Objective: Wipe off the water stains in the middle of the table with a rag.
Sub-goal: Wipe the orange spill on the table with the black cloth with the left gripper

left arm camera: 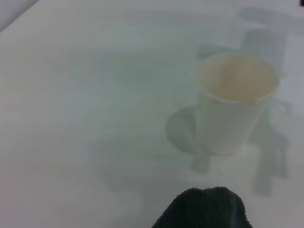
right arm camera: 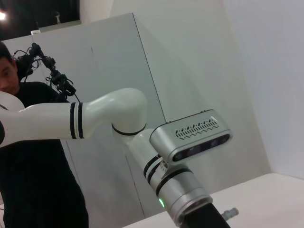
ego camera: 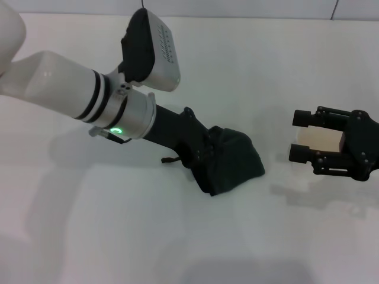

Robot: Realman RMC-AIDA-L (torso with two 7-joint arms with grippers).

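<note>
The dark green-black rag (ego camera: 237,163) lies bunched on the white table (ego camera: 118,236) near the middle. My left gripper (ego camera: 207,151) is pushed down into the rag and shut on it, with its fingertips hidden by the cloth. The rag's loop tag (ego camera: 169,160) sticks out beside the wrist. A fold of the rag shows in the left wrist view (left arm camera: 204,209). No orange-brown water stain shows; it is hidden or out of view. My right gripper (ego camera: 317,139) sits to the right of the rag, open over a white cup (ego camera: 321,141).
The white cup (left arm camera: 235,102) stands upright a short way beyond the rag in the left wrist view. The right wrist view shows my left arm (right arm camera: 190,142), a grey wall panel and a person (right arm camera: 19,85) behind the table.
</note>
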